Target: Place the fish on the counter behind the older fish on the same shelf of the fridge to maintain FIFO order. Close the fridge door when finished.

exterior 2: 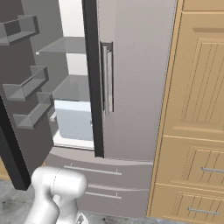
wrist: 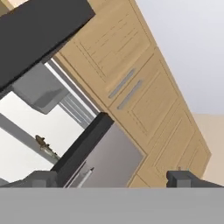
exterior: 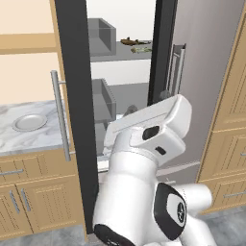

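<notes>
Apparently the placing step is done. In the upper middle of the left base view, two fish are seen on one shelf [exterior: 126, 54] of the fridge [exterior 2: 131, 87]: the dark brown fish [exterior: 129, 42] lies further in, and the older fish [exterior: 141, 48], paler, lies just in front of it, toward the opening. FIFO order is judged to be met. In the hand view both fish are seen left of centre; the paler one shows just below the dark brown one there.

The desk [exterior: 19, 137], at the left of the left base view, carries one plate [exterior: 29, 121]; nothing is seen on that plate.

The left fridge door [exterior: 77, 110] stands open; the right door [exterior 2: 135, 78] is shut. Closing the open door is judged to be what is left.

The claw [wrist: 111, 178] is seen at the bottom of the hand view, its two tips spread wide apart with nothing between them. It is aimed past the fridge at wooden cabinets [wrist: 131, 83].

Counts:
- fish: two, one dark and one pale
- plates: one
- fridge doors: two, one open
- bottom drawers [exterior 2: 100, 179]: two
- door bins [exterior 2: 26, 85], right base view: three
</notes>
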Controlling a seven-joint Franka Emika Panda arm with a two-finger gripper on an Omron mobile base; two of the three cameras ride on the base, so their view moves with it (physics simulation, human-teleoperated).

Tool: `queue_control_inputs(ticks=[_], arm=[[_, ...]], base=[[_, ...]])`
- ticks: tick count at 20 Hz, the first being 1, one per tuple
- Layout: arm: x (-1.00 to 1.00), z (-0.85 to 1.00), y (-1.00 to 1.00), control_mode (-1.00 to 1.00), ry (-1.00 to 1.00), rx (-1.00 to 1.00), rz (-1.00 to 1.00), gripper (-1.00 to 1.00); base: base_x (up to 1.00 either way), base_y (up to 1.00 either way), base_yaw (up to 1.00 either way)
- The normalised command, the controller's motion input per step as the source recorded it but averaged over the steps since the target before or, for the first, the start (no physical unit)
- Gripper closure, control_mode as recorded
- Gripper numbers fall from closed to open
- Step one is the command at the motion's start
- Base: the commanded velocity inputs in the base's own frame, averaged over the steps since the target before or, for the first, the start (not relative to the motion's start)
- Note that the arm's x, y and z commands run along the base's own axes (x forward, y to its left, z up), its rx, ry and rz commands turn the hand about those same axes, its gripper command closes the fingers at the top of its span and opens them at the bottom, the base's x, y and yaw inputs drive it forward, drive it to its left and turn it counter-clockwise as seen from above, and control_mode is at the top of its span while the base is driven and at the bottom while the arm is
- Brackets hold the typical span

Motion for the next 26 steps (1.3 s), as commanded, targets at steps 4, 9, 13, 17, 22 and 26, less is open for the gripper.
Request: queue_control_inputs(ticks=[4,9,13,17,22,26], arm=[[-0.47,-0.15,1.00,-1.00,0.09,-0.09,0.00,-1.00],[0.38,-0.30,1.00,-1.00,0.25,-0.21,-0.05,-1.00],[0.79,-0.42,0.92,-1.00,0.24,-0.21,-0.04,-1.00],[0.96,-0.43,0.67,-1.00,0.19,-0.14,0.00,-1.00],[1.00,-0.39,0.41,-1.00,0.17,-0.06,0.00,-1.00],[1.00,-0.26,0.08,-1.00,0.16,0.00,0.00,-1.00]], base=[[0.00,0.00,0.00],[0.00,0.00,0.00],[0.00,0.00,0.00],[0.00,0.00,0.00],[0.00,0.00,0.00],[0.00,0.00,0.00]])
